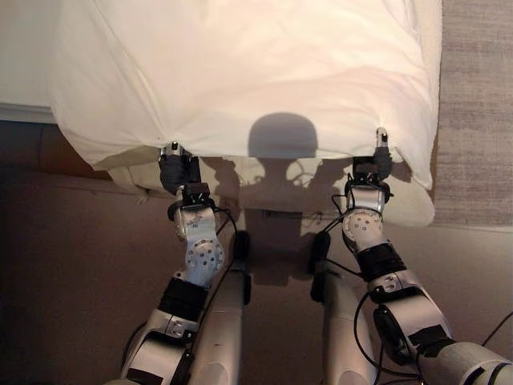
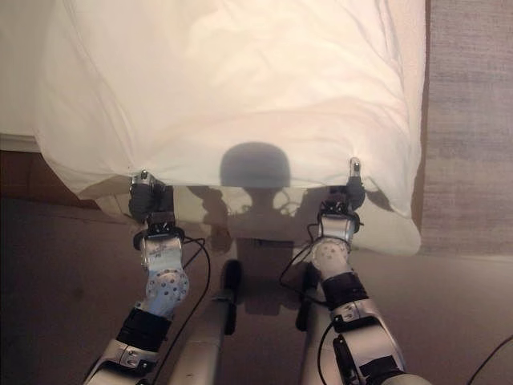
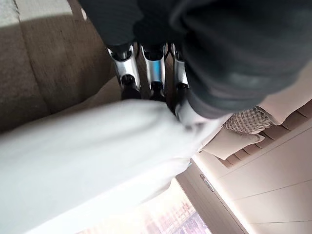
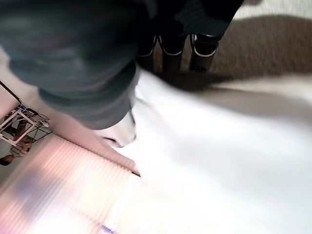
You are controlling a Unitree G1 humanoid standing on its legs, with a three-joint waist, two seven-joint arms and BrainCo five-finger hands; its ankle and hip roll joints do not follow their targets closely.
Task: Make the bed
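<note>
Duvet [image 1: 240,72], white, is lifted at its near edge and spread out ahead over the bed [image 1: 417,204], hanging puffed between the two hands. Left hand [image 1: 175,164] pinches the near-left part of the hem, right hand [image 1: 377,160] is still closing on the near-right part, both at about the same height, well apart. Left wrist view: fingers [image 3: 151,73] reach under the white cloth, thumb pressed into the fold, so clenched on the duvet. Right wrist view: fingers [image 4: 170,48] reach under the cloth edge the same way, fabric bunched against the dark cover, still closing on the duvet. Near edge runs fairly straight between the hands, with a corner drooping outside each hand. Bed's pale base shows below the lifted hem. Brown floor [image 1: 80,265] lies under the arms, grey carpet [image 1: 477,104] at the right side of the bed.
</note>
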